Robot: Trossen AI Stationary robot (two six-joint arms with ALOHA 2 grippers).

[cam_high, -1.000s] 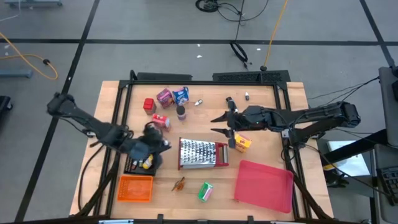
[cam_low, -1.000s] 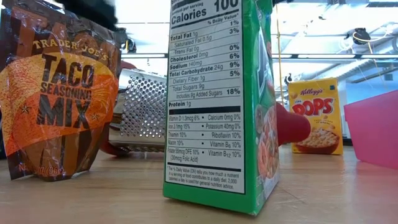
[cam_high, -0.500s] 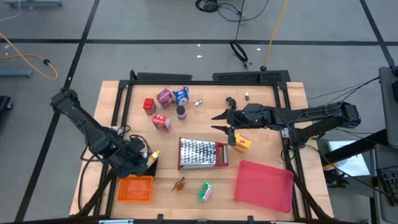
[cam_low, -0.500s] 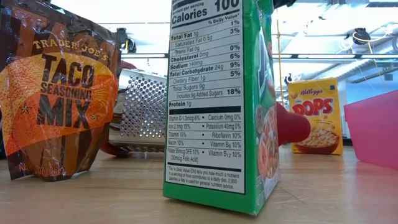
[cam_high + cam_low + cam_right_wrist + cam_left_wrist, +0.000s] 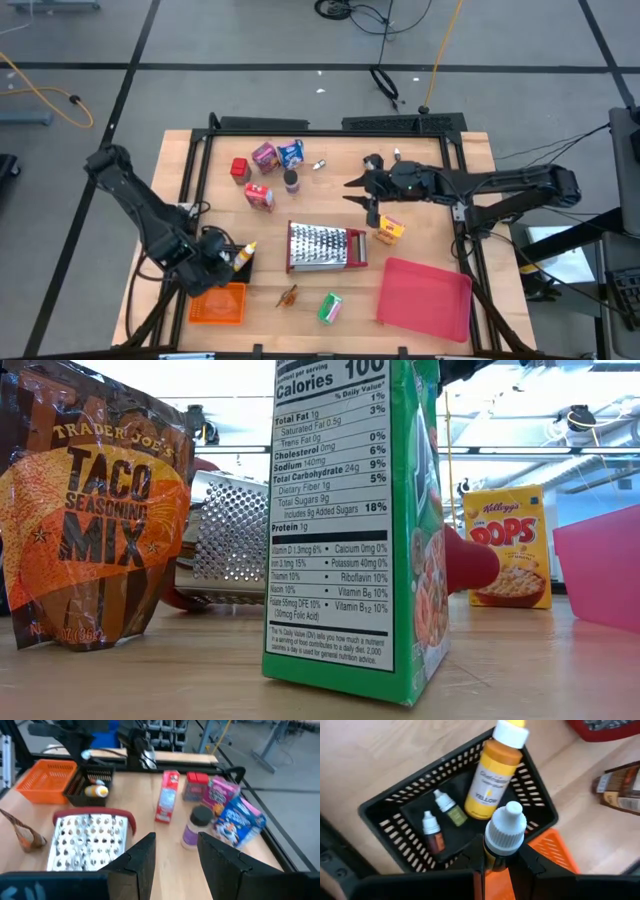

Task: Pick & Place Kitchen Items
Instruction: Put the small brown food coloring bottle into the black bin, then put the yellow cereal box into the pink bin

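My left gripper [image 5: 210,268] hangs over the near left of the table, shut on a small white-capped bottle [image 5: 505,827]. Below it are a black basket [image 5: 385,815] and an orange basket [image 5: 218,303]. The black basket holds a yellow bottle [image 5: 492,785] and two tiny bottles [image 5: 445,807]. My right gripper [image 5: 360,195] is open in the air beside the yellow Pops box [image 5: 390,230], nothing between its fingers [image 5: 145,857]. Red, pink-purple and blue boxes [image 5: 264,155] and a dark jar [image 5: 291,181] stand at the far left. My left gripper pinches the small bottle's orange body [image 5: 492,862] between its two fingers, just behind the white cap [image 5: 506,822]. The fingers point steeply down and lie along the bottle. The capped end sticks out past the fingertips. The bottle is clear of both baskets.
A steel grater [image 5: 325,247] with a red end lies mid-table, and a flat red tray [image 5: 425,297] lies near right. A green cereal box [image 5: 350,530] and a taco mix packet [image 5: 90,510] stand close to the near edge.
My left gripper has swung from over the black basket toward the table's near left corner and sunk a little. It has rolled and tipped further downward, staying shut on the small bottle.
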